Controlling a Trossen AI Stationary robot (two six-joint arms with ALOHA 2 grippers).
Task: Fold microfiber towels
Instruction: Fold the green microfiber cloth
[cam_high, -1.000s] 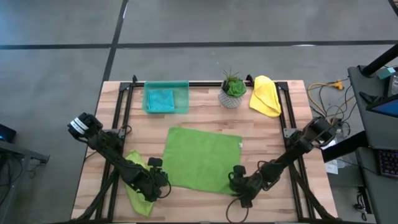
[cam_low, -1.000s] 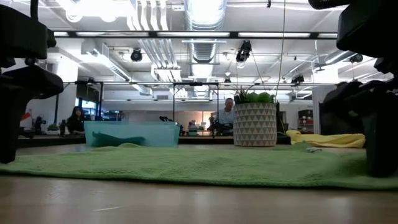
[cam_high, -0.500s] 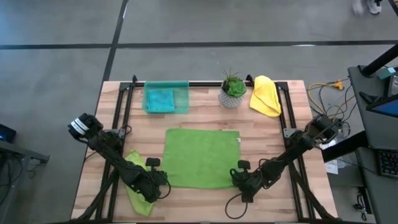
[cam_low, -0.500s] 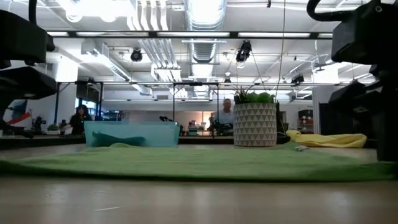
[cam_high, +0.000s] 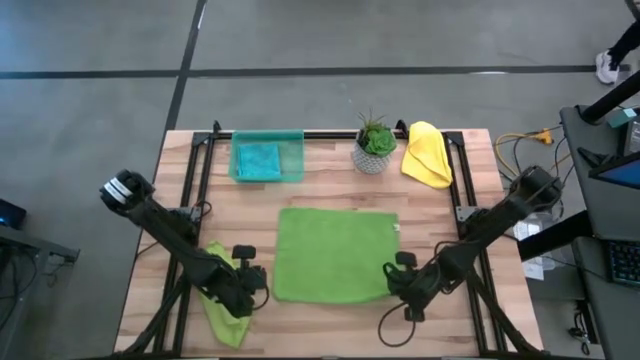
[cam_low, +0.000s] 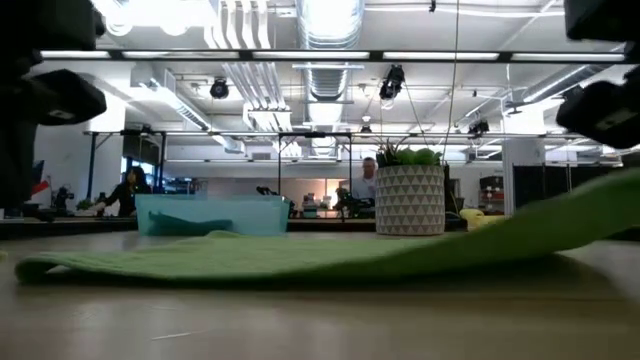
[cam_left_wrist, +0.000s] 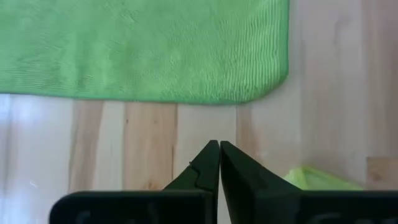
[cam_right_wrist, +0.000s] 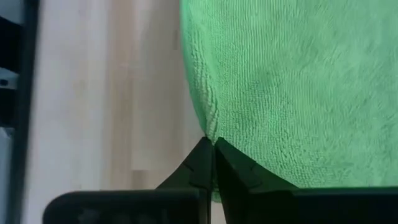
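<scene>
A lime green microfiber towel (cam_high: 335, 252) lies spread out in the middle of the table. My right gripper (cam_high: 393, 286) is shut on its near right corner, and that side slopes up off the wood (cam_low: 590, 205). My left gripper (cam_left_wrist: 219, 144) is shut with nothing between its fingers. It hangs above bare wood just short of the towel's near left corner (cam_left_wrist: 270, 87), which rests flat on the table. A second lime green towel (cam_high: 224, 300) lies crumpled under my left arm. A teal towel (cam_high: 258, 160) sits in the tray, and a yellow one (cam_high: 427, 152) lies at the far right. My right gripper pinches the towel's near right corner (cam_right_wrist: 212, 127) between its two fingers, right at the edge of the cloth. The fingers slant down at it from the near right. That corner is raised clear of the table while the rest of the towel (cam_low: 250, 262) still lies on the wood.
A see-through green tray (cam_high: 292, 150) stands at the far left and a small potted plant (cam_high: 375, 145) at the far middle. Black rails run along the table's left and right sides. People show in the room beyond the table.
Both grippers have shut and risen. The right one has taken the towel's near right corner up with it, so that side now slopes off the table. The left one has come up with nothing, and the near left corner stays flat. The towel has slid a little toward the right edge.
</scene>
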